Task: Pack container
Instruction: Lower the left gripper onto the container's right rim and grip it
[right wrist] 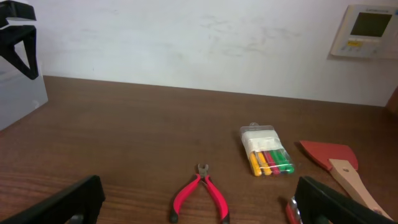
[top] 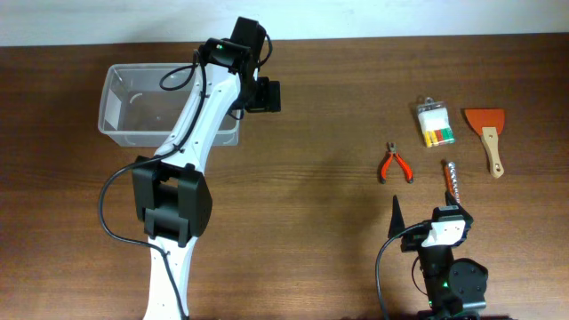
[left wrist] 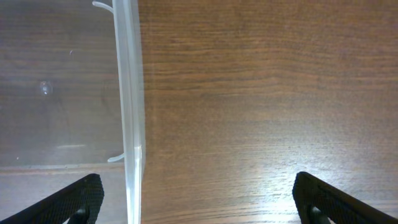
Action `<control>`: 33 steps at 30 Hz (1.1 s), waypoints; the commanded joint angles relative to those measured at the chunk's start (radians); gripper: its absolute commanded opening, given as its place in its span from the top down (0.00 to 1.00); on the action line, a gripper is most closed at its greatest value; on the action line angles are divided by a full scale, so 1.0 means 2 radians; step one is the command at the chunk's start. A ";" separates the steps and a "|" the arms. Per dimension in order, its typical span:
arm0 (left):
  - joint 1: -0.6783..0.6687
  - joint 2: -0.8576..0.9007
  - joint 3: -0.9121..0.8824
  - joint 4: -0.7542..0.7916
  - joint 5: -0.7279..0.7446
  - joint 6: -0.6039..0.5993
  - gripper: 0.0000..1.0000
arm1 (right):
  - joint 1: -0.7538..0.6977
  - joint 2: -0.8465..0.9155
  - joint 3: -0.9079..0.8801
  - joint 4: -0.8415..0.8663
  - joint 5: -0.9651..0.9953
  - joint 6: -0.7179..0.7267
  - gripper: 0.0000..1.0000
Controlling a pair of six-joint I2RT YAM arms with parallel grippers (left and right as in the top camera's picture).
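The clear plastic container (top: 124, 102) stands at the far left and looks empty. My left gripper (top: 261, 94) is open at the container's right end. In the left wrist view its fingers (left wrist: 196, 202) straddle the container's clear wall (left wrist: 129, 93), one finger on each side, holding nothing. My right gripper (top: 424, 216) is open and empty near the front edge at the right. In the right wrist view its fingers (right wrist: 199, 190) frame the red-handled pliers (right wrist: 200, 196) lying on the table ahead. The container's corner shows at the left edge of that view (right wrist: 18, 93).
On the right lie red pliers (top: 394, 164), a clear pack of coloured sticks (top: 435, 124) (right wrist: 266, 152), a red scraper with a wooden handle (top: 487, 133) (right wrist: 336, 162) and a thin drill-bit-like tool (top: 451, 178). The table is dark wood, with a white wall behind it.
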 commanded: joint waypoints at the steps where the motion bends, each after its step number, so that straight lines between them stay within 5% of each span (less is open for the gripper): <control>1: 0.004 0.005 0.006 0.005 0.006 -0.011 0.01 | -0.004 -0.003 -0.003 -0.003 0.006 0.002 0.01; 30: 0.005 0.045 0.004 -0.004 -0.053 0.021 0.01 | -0.004 -0.003 -0.003 -0.003 0.006 0.002 0.01; 31: 0.006 0.045 0.004 -0.002 -0.053 0.021 0.03 | -0.004 -0.003 -0.003 -0.003 0.006 0.002 0.01; 33: 0.008 0.045 0.004 0.001 -0.053 0.021 0.27 | -0.004 -0.003 -0.003 -0.003 0.006 0.002 0.01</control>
